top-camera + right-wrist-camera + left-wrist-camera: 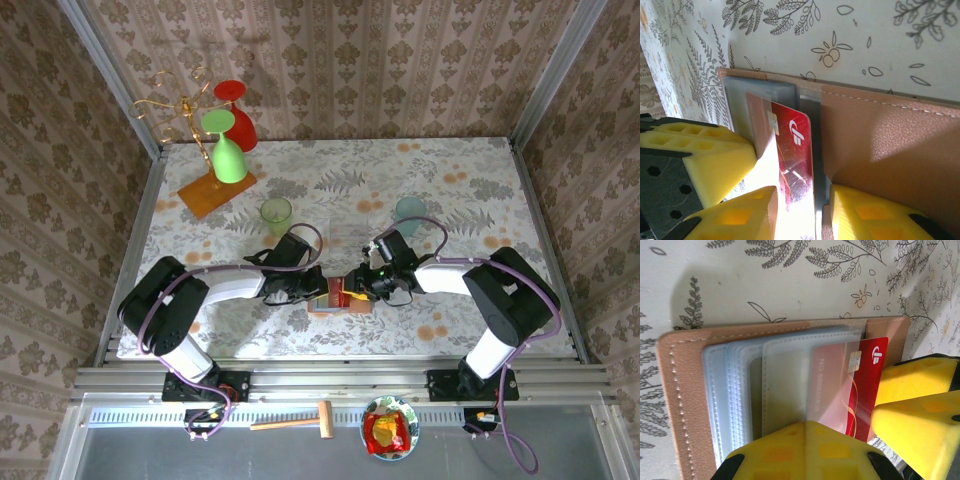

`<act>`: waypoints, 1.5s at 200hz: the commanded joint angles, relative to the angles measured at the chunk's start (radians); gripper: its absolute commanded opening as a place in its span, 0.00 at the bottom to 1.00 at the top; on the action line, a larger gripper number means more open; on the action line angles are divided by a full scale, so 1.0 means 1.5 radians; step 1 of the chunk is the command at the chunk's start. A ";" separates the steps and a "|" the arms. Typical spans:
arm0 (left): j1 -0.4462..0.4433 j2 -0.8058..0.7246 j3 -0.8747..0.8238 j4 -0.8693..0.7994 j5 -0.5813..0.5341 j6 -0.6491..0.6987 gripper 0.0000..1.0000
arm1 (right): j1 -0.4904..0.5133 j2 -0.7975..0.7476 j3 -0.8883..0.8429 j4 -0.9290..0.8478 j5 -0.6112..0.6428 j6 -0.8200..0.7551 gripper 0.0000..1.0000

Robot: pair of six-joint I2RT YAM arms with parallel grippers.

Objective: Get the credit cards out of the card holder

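Your left fingers (pixel 805 450), pressed together, bear down on the card holder (pixel 890 145). Your right fingers (pixel 870 215) straddle the red credit card (pixel 795 150), grip unconfirmed. A weak pinch would let the card slip.

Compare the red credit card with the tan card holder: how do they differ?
The red credit card is glossy with a white logo; the card holder is matte tan with stitched edges. The card is much smaller than the holder. The card sticks partway out of a clear pocket, while the holder lies open on the table. Both are flat and rectangular.
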 commanded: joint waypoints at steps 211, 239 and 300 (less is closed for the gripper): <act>0.000 -0.024 -0.023 -0.063 -0.030 0.011 0.07 | -0.031 -0.050 -0.040 -0.015 -0.014 -0.019 0.08; -0.003 -0.025 -0.020 -0.064 -0.032 0.009 0.07 | -0.040 -0.083 -0.037 -0.050 -0.010 -0.035 0.06; -0.007 -0.047 0.000 -0.079 -0.042 0.012 0.12 | -0.060 -0.162 0.004 -0.157 0.009 -0.086 0.03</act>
